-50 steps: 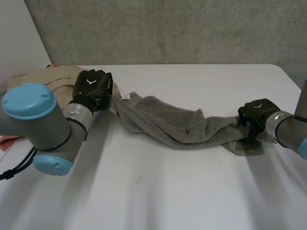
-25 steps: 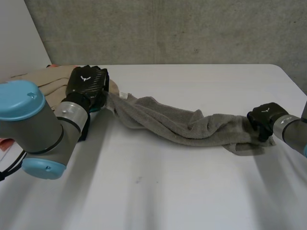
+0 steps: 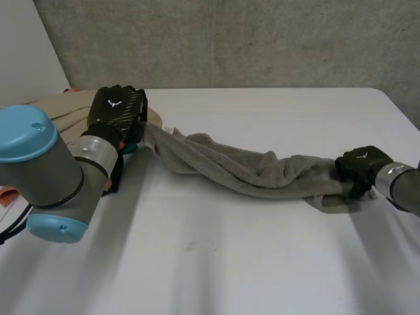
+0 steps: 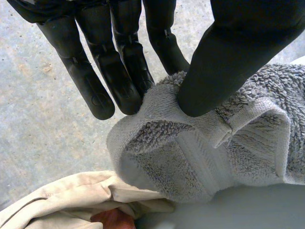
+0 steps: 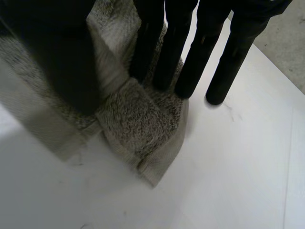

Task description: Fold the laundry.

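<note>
Looks like just the start: no fold made in the grey towel [image 3: 243,167] yet. Needs pulling flat first, then folding. Stretched across the white counter [image 3: 230,262] like a long, lumpy rope, thick and fuzzy. Pinched at 1 end between thumb and fingers of the left hand [image 3: 117,108], beside a pile of beige cloth [image 3: 65,105]. Pinched at the other end by the right hand [image 3: 359,164], thumb against fingers.

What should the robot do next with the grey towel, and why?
Probably ease both hands a little farther apart. The left hand pinches one end of the towel, the right hand pinches the other, and the middle lies bunched on the table, so it needs pulling flat.
</note>
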